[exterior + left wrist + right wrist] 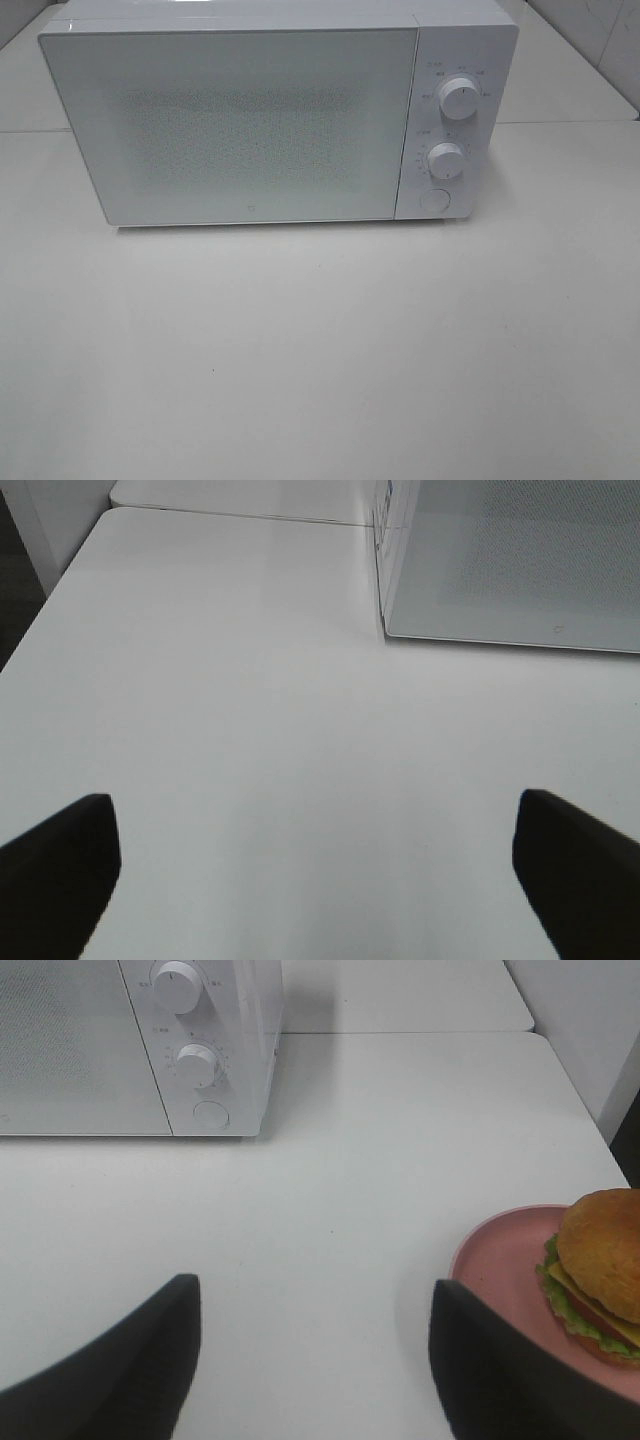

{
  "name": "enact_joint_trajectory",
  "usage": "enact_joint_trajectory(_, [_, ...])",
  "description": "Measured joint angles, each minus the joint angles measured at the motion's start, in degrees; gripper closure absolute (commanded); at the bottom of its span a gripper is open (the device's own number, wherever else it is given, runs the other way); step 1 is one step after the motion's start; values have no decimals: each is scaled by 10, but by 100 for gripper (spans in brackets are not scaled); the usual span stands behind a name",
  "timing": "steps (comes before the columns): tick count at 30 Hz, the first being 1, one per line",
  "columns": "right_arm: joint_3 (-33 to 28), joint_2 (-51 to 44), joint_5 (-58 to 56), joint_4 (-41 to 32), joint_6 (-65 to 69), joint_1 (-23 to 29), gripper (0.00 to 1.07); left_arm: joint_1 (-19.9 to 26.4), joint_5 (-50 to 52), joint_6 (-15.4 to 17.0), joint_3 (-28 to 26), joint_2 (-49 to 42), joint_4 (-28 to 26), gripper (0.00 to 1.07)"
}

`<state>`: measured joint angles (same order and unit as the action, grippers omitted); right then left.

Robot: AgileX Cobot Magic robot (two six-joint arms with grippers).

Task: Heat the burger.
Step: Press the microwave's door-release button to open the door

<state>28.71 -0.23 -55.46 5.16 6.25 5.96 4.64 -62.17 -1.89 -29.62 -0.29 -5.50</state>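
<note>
Microwave (230, 120) stands on the white table (320, 380) with its door shut. The burger (600, 1270) sits on a pink plate (500, 1260), seen only in the right wrist view, just beside the right gripper (315, 1300) and well apart from the oven. Right gripper: fingers spread, holding nothing. The left gripper (312, 815) is likewise spread and empty, over bare table near the oven's corner away from the dials. Assessment: task at its opening step, nothing yet loaded. The next move likely calls for opening the door, probably by the round button (434, 200) beneath the two dials, before the plate can go in.
</note>
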Motion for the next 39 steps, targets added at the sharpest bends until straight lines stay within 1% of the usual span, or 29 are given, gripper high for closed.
enact_joint_trajectory(10, [0, 0, 0, 0, -19, 0, 46, 0, 0, 0, 0, 0, 0, 6])
enact_joint_trajectory(20, [0, 0, 0, 0, -19, 0, 46, 0, 0, 0, 0, 0, 0, 6])
enact_joint_trajectory(23, [2, 0, 6, 0, -19, 0, 48, 0, 0, 0, 0, 0, 0, 6])
enact_joint_trajectory(25, [9, 0, 37, 0, -19, 0, 52, 0, 0, 0, 0, 0, 0, 6])
enact_joint_trajectory(26, [9, 0, 37, 0, -19, 0, 52, 0, 0, 0, 0, 0, 0, 6])
enact_joint_trajectory(28, [13, 0, 93, 0, -19, 0, 60, 0, 0, 0, 0, 0, 0, 6])
enact_joint_trajectory(29, [13, 0, 93, 0, -19, 0, 60, 0, 0, 0, 0, 0, 0, 6])
enact_joint_trajectory(30, [12, 8, 140, 0, -19, 0, 71, 0, 0, 0, 0, 0, 0, 6])
enact_joint_trajectory(31, [8, 15, 169, 0, -19, 0, 77, 0, 0, 0, 0, 0, 0, 6])
enact_joint_trajectory(32, [8, 15, 169, 0, -19, 0, 77, 0, 0, 0, 0, 0, 0, 6])
enact_joint_trajectory(33, [-6, 37, 228, 0, -19, 0, 88, 0, 0, 0, 0, 0, 0, 6])
enact_joint_trajectory(34, [-16, 51, 265, 0, -19, 0, 94, 0, 0, 0, 0, 0, 0, 6])
enact_joint_trajectory(35, [-16, 51, 265, 0, -19, 0, 94, 0, 0, 0, 0, 0, 0, 6])
enact_joint_trajectory(36, [-37, 76, 337, 0, -19, 0, 103, 0, 0, 0, 0, 0, 0, 6])
enact_joint_trajectory(37, [-37, 76, 337, 0, -19, 0, 103, 0, 0, 0, 0, 0, 0, 6])
enact_joint_trajectory(38, [-60, 108, 414, 0, -19, 0, 107, 0, 0, 0, 0, 0, 0, 6])
enact_joint_trajectory(39, [-69, 125, 447, 0, -19, 0, 107, 0, 0, 0, 0, 0, 0, 6])
